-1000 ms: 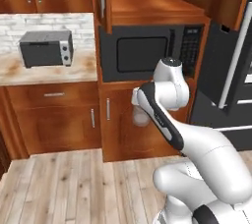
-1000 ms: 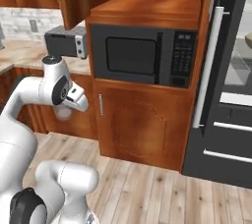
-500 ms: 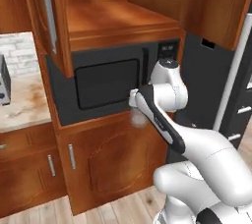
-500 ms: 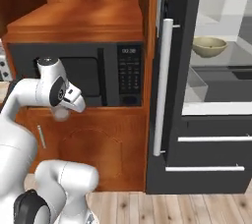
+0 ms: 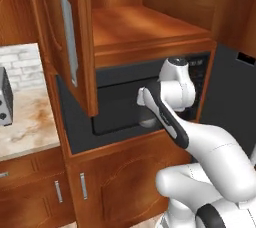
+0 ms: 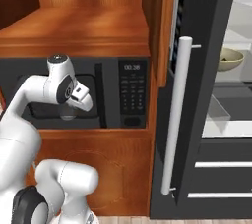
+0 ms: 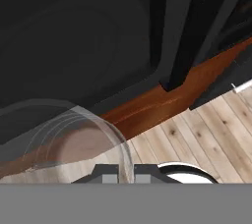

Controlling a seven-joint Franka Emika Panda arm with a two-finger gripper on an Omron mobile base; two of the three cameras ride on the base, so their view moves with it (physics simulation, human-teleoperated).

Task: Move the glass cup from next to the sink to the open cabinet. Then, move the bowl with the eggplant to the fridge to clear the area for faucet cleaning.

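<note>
Claw [image 7: 126,178]: pinched shut on the rim wall of the glass cup [image 7: 64,134], carried in front of the microwave [image 5: 120,107], below the open cabinet [image 5: 145,27]. Handling, by my reckoning: light, rigid, slippery, breakable; rim grip suits, kept upright.

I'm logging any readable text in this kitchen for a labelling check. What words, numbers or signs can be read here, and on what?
Microwave clock display: pale digits, too blurred to read with certainty.
Microwave keypad: rows of small button marks, too small to read.
Fridge, cabinet, glass cup: no text visible.
Nothing else in these views carries a legible word, brand or sign.
</note>
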